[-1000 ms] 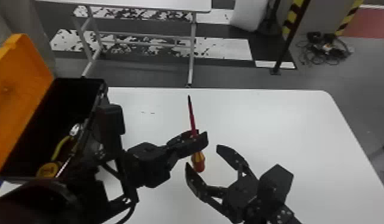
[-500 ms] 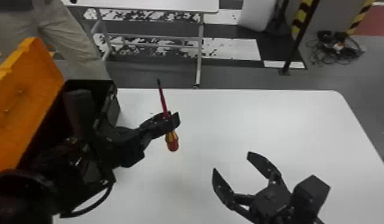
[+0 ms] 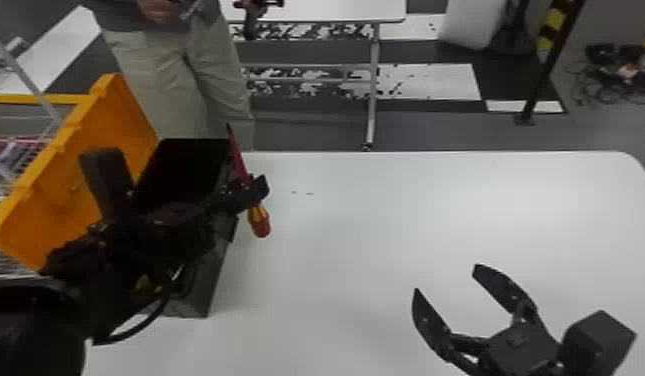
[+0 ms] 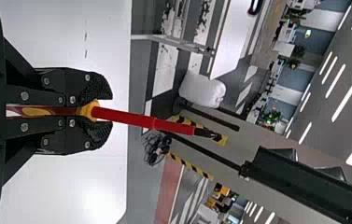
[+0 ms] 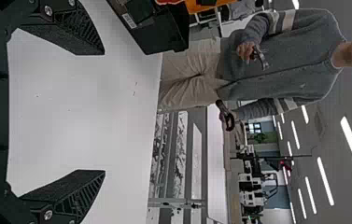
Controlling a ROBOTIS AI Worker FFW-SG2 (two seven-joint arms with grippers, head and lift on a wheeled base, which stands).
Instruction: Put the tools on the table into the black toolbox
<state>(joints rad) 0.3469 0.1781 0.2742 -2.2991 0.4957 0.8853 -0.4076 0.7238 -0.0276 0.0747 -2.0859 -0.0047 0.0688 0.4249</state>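
The robot's left hand [image 3: 250, 191] has just carried the screwdriver [image 3: 259, 220] across the table [image 3: 386, 225], away from the right hand [image 3: 447, 281] and over to the black toolbox [image 3: 208, 270]. The right hand was close to it a second ago. Now it is well apart, out over the table, with its two fingers spread wide and nothing between them.

The left hand has its fingers pinched tight on the screwdriver, by the top of the handle. The red stick leans, tip up and fat end down. It looks to be right by the side of the box, but I can't tell if any of it is over the hole. The orange lid [image 3: 101, 130] is up. So I think this tool is nearly home: it has to go a bit more over the box, then down and be let go.

A small white label [image 5: 129, 20] is stuck on the box, but its print is too tiny to make out.
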